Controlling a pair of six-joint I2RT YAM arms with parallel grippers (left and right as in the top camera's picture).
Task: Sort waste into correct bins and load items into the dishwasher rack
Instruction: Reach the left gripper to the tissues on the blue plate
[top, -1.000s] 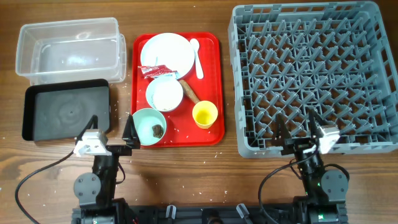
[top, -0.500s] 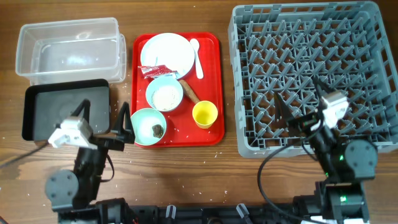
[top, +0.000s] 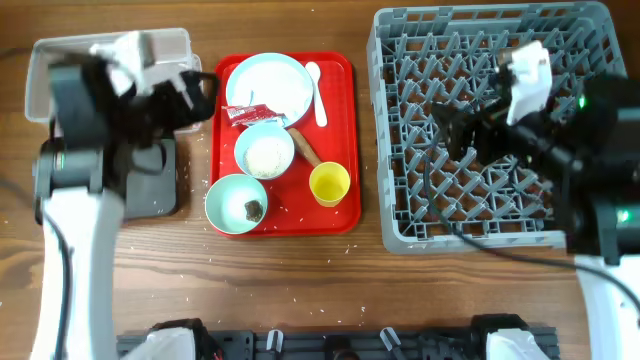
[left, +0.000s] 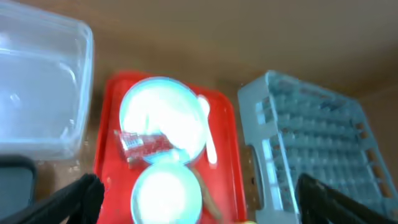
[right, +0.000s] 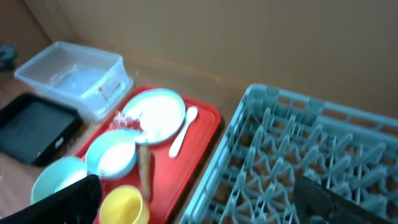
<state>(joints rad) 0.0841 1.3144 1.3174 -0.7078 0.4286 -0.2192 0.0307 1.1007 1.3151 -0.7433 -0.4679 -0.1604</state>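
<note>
Higher now: left arm (top: 85, 115) and right arm (top: 565, 120), jaws wide apart.

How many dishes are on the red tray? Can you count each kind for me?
Plate: 1
Bowls: 2, the middle bowl and the corner bowl
Yellow cup: 1
White spoon: 1
Total on the red tray: 5

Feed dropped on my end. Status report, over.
Left gripper open, empty. Right gripper open, over the rack. Plate, cup, spoon on the red tray. Nothing blocking.
</note>
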